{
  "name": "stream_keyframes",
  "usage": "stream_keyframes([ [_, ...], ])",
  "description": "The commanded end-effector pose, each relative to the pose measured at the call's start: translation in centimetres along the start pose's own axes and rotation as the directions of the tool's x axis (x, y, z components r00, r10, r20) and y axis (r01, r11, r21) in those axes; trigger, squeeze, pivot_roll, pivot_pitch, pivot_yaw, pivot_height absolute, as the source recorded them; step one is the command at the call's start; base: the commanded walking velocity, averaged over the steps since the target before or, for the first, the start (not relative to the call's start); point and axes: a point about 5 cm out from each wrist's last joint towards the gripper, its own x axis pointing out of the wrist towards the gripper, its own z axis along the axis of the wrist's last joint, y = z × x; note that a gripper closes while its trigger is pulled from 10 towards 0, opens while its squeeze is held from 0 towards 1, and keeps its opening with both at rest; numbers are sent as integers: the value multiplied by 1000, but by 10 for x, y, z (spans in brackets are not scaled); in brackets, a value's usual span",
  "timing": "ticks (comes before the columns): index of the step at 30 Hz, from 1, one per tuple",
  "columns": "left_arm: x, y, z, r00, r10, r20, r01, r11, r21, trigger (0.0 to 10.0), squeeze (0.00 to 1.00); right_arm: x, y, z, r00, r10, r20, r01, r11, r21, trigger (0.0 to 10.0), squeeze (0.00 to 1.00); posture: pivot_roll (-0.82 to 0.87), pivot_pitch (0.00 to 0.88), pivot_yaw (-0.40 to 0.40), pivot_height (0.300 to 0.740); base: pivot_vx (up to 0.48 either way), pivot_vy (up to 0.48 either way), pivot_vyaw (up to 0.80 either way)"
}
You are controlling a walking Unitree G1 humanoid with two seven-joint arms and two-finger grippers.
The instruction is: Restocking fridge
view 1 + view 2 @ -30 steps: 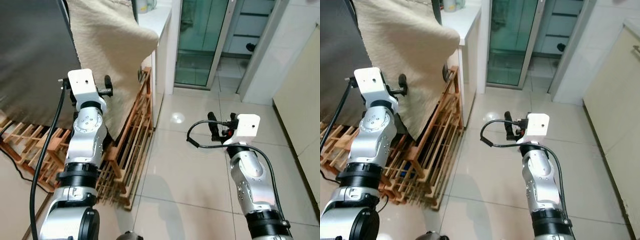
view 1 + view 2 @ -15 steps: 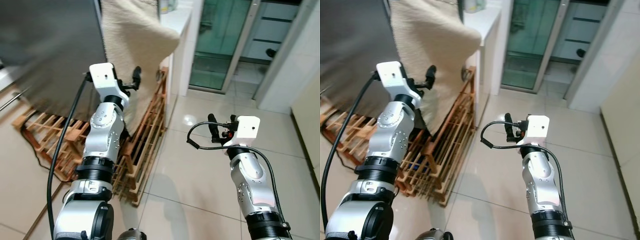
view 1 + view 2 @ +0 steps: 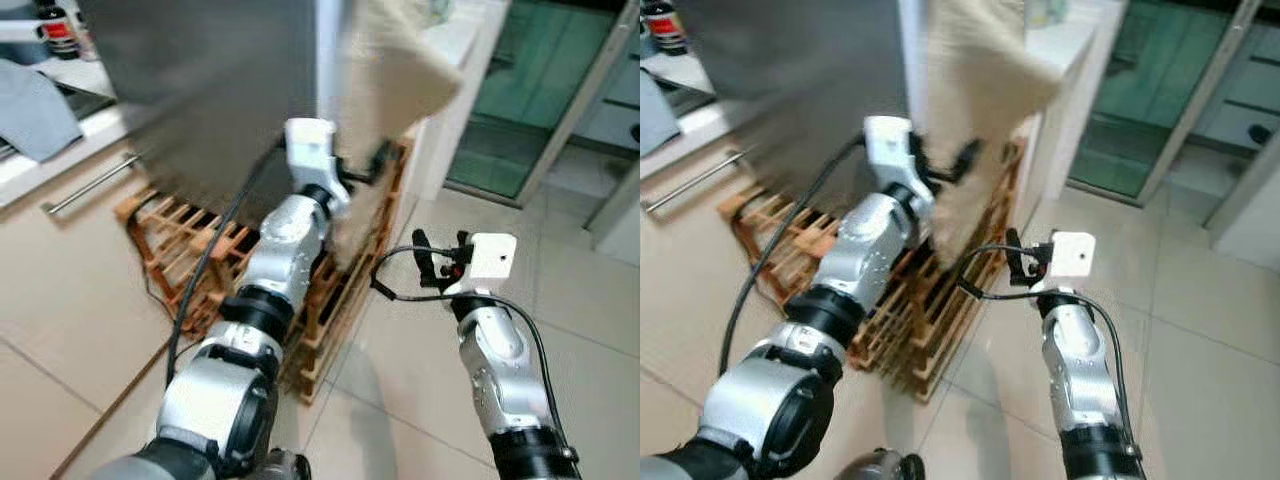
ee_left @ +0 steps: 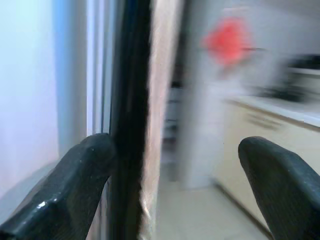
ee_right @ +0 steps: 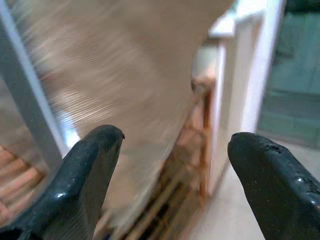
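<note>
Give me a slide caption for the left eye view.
Left gripper raised by beige cloth over wooden rack; right gripper above tiles.

My left arm's stretched fwd & up, left claw (image 3: 382, 160) fingers spread wide apart, empty. My right arm's bent at elbow, forearm about level, right claw (image 3: 440, 262) at chest height, fingers spread too, holding nothing

Home kitchen. Steel fridge (image 3: 220, 90) stands on a wooden pallet (image 3: 190, 250), beige cloth (image 3: 395, 80) hanging down its side. Counter (image 3: 60, 140) beside it with drawer handle (image 3: 95, 182), bottle (image 3: 58, 28) and grey rag (image 3: 35, 110) on top. Glossy tile floor (image 3: 590, 300); green glass door (image 3: 510, 110) behind.
</note>
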Motion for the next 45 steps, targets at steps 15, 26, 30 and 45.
stream_keyframes([
  [15,-92,70,2,923,382,40,-371,914,-165,10000,0,-8,-15,0,999,-43,-8,42,999,-26,10000,0,-103,0,56,740,0,0,0],
  [26,-230,93,-33,464,877,-125,-886,457,-79,10000,0,22,10,11,997,71,5,-71,997,-14,10000,0,15,0,-15,740,0,0,444],
  [30,-220,85,-40,433,888,-155,-901,433,-37,10000,0,31,18,14,995,100,2,-100,995,17,10000,0,26,0,-44,740,0,0,478],
  [45,-190,89,-12,502,865,-12,-852,496,168,10000,0,51,39,25,975,220,9,-220,972,85,10000,0,17,0,-54,740,0,0,59],
])
